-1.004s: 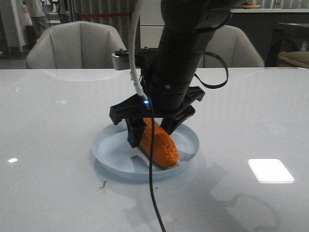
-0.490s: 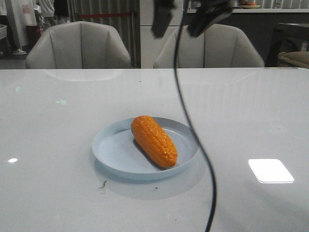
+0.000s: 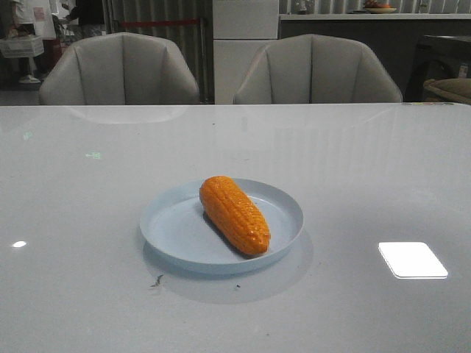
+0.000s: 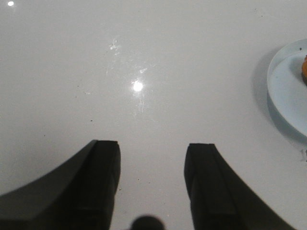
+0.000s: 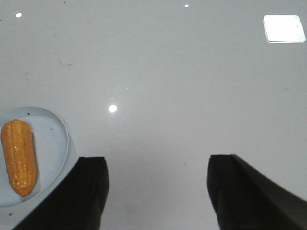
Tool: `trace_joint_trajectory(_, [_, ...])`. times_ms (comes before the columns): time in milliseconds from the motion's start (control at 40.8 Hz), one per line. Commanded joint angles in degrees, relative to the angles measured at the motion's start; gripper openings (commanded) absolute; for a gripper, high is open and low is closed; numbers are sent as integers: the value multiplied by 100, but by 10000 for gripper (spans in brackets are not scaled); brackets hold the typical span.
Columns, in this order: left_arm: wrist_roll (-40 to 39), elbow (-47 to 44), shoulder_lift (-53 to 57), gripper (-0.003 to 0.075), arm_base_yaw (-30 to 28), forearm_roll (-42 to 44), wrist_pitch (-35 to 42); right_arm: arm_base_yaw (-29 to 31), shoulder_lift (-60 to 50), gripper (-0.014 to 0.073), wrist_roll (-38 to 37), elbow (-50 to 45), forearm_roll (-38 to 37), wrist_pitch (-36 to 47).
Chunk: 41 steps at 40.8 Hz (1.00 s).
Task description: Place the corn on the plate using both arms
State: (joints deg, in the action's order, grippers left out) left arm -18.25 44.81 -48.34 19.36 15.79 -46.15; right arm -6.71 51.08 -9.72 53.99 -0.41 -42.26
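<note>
Seen from the front, the corn (image 3: 235, 214) lies inside the plate (image 3: 169, 232), its long axis running diagonally from the far-left tip toward the near-right tip, with the near end close to the raised rim. No arm, cable or finger shows anywhere over the table (image 3: 368, 184). Half a second ago a black cable still hung down across the plate and dark finger tips showed at the top of the picture; a second ago the arm stood over the plate with its fingers around the cob. The corn sits in the same spot and at the same angle as in both earlier pictures.

In the left wrist view, the left gripper (image 4: 152, 179) hangs above bare tabletop, its two dark fingers spread with a clear gap and nothing between them. Only a slice of the plate rim and a sliver of orange show, well off to one side of the fingers.

In the right wrist view, the right gripper (image 5: 158, 191) is spread wide and empty as well, white table showing between its fingers. The plate lies just beside one finger, with the whole cob visible, its long axis roughly parallel to the fingers' reach. Judged by this, the right arm is the nearer, and the placing looks complete.
</note>
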Motion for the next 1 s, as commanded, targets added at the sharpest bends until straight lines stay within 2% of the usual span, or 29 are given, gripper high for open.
trace_joint_trajectory(0, [-71, 156, 42, 386, -4, 97, 390, 102, -555, 544, -5, -234, -24, 84])
trace_joint_trajectory(343, [-71, 156, 42, 380, -4, 97, 390, 102, -731, 544, -5, -417, -37, -284])
trace_joint_trajectory(416, [-71, 156, 42, 347, -4, 97, 390, 102, -731, 544, -5, -417, -37, -291])
trace_joint_trajectory(710, [-71, 156, 42, 94, -4, 39, 390, 102, -731, 544, -5, -417, -37, -291])
trace_joint_trajectory(980, [-71, 156, 42, 90, -4, 39, 390, 102, -731, 544, -5, -417, -37, -291])
